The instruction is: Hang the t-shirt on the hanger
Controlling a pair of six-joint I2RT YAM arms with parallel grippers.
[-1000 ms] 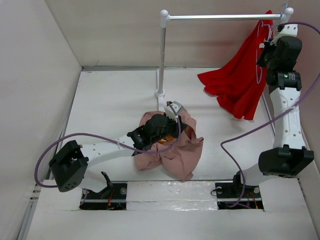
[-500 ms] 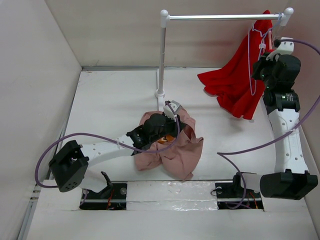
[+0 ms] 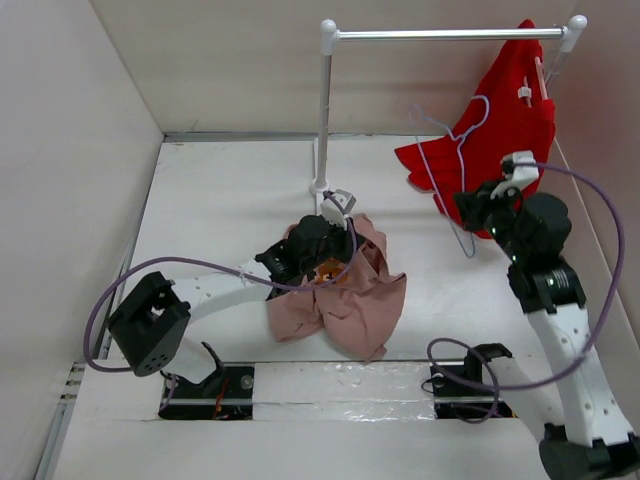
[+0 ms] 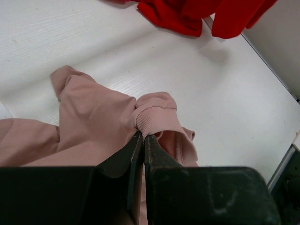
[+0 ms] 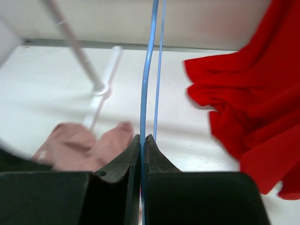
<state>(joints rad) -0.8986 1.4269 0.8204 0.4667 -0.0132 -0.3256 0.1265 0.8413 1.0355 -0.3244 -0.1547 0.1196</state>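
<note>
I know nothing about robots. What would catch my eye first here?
The bright red garment draped from the right end of the rail at the back stands out first. In front of it, the right gripper holds a thin lavender hanger in the air, while the left gripper pinches a crumpled pink t-shirt on the table.

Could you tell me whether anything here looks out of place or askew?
The t-shirt lies crumpled in a heap, a ribbed edge pinched by the left gripper. The red garment hangs lopsided from the rail's right end. The hanger tilts in the right gripper.
</note>
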